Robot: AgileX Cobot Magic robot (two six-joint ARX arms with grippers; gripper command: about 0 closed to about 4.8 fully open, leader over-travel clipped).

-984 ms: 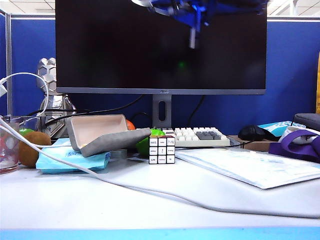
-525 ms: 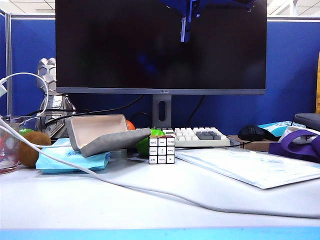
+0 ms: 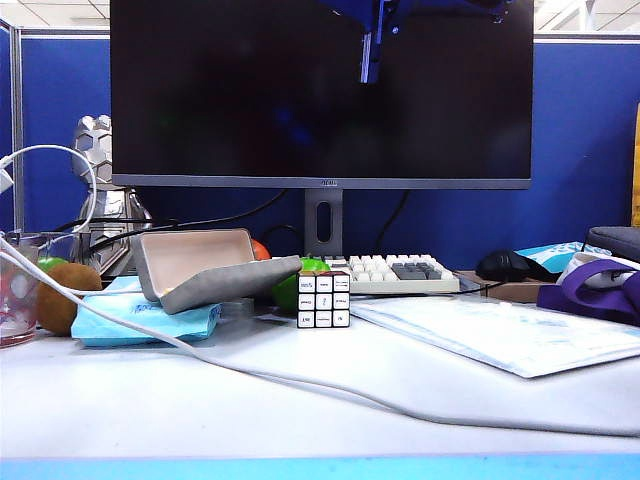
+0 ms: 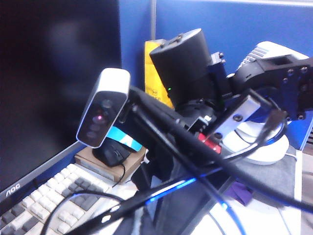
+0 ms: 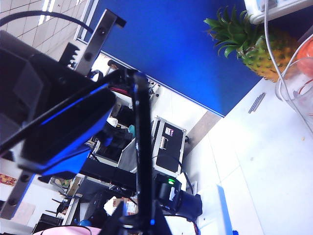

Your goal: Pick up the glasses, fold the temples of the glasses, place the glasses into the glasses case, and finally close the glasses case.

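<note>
While right hand hovers, case below-left.

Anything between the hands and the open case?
Nothing visible. The hands hang high before the monitor; the glasses case lies open on the tissue packet, with the puzzle cube beside it, not over it.

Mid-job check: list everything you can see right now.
case: 1, grey, open, on tissue packet, left
tissue packet: 1, light blue, under case
glasses: not clearly seen
cube: 1, white-faced, centre
monitor: 1, black, rear
keyboard: 1, white-grey, below monitor
mouse: 1, black, right
brown fruit: 1, far left
cable: 1, white, across foreground
pineapple: 1, right wrist view
right gripper: aloft; thin black bar beside jaws, grip unclear
left gripper: jaws shut, unseen; aloft near right arm
</note>
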